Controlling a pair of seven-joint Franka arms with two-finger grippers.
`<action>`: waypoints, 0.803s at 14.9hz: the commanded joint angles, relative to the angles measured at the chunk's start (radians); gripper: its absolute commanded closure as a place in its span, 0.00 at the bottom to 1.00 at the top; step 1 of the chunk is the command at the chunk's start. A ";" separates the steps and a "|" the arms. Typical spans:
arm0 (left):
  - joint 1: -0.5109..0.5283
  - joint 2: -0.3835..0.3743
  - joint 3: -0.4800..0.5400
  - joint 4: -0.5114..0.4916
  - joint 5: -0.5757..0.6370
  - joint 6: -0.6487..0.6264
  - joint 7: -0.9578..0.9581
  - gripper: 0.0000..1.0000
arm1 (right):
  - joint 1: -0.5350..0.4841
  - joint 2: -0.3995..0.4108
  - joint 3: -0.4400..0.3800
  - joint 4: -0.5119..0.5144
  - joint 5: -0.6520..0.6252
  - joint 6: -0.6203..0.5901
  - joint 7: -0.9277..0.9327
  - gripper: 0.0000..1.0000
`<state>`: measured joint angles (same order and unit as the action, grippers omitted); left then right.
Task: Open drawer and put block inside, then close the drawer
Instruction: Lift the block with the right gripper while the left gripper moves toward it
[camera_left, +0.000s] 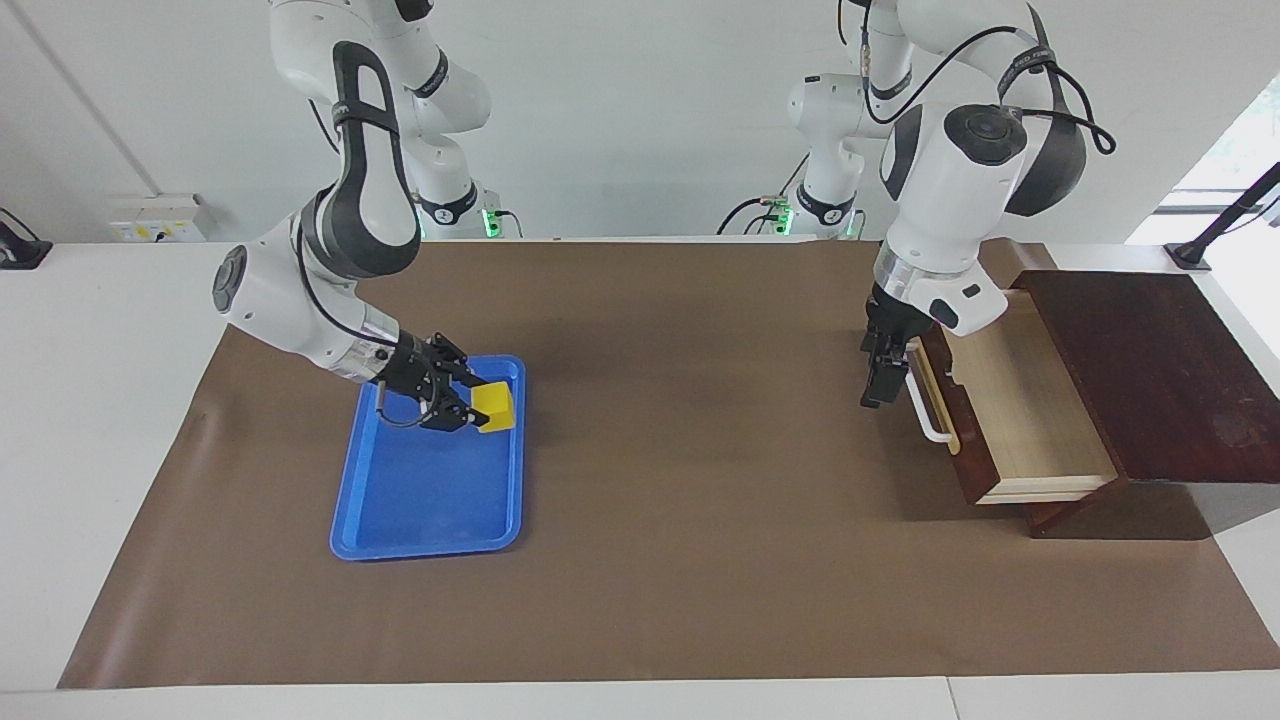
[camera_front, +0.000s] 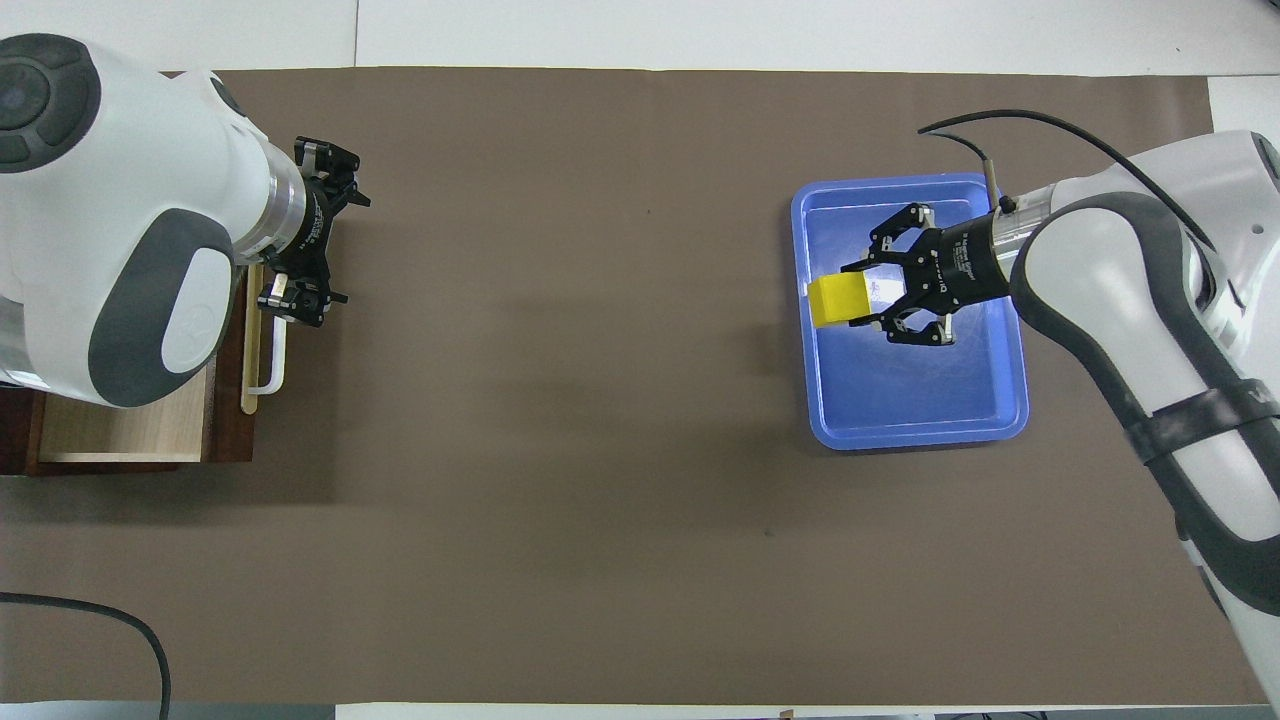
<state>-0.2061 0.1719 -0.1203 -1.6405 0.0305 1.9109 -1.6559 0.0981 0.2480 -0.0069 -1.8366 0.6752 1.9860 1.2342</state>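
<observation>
The yellow block (camera_left: 494, 403) is held in my right gripper (camera_left: 478, 406), which is shut on it just above the blue tray (camera_left: 430, 500), over the tray's edge toward the left arm's end. In the overhead view the block (camera_front: 838, 301) sits in the same gripper (camera_front: 852, 300). The drawer (camera_left: 1030, 420) is pulled open and shows its pale wood inside; its white handle (camera_left: 930, 410) faces the table's middle. My left gripper (camera_left: 880, 385) hangs pointing down right beside the handle, open and holding nothing; it also shows in the overhead view (camera_front: 335, 245).
The dark wooden cabinet (camera_left: 1150, 370) that holds the drawer stands at the left arm's end of the brown mat. The blue tray (camera_front: 920, 400) lies at the right arm's end. The left arm's black cable (camera_front: 100, 620) hangs over the near corner.
</observation>
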 joint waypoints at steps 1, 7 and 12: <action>-0.036 0.047 0.017 0.068 -0.038 -0.085 -0.128 0.00 | 0.084 0.001 -0.002 0.039 0.007 -0.007 0.099 1.00; -0.182 0.283 0.051 0.387 0.021 -0.257 -0.381 0.00 | 0.265 0.002 -0.002 0.066 0.006 0.051 0.257 1.00; -0.286 0.273 0.077 0.332 0.019 -0.248 -0.522 0.00 | 0.324 0.002 -0.002 0.065 0.006 0.085 0.312 1.00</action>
<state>-0.4616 0.4559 -0.0665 -1.3071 0.0380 1.6976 -2.1477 0.4096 0.2481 -0.0056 -1.7761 0.6752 2.0544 1.5175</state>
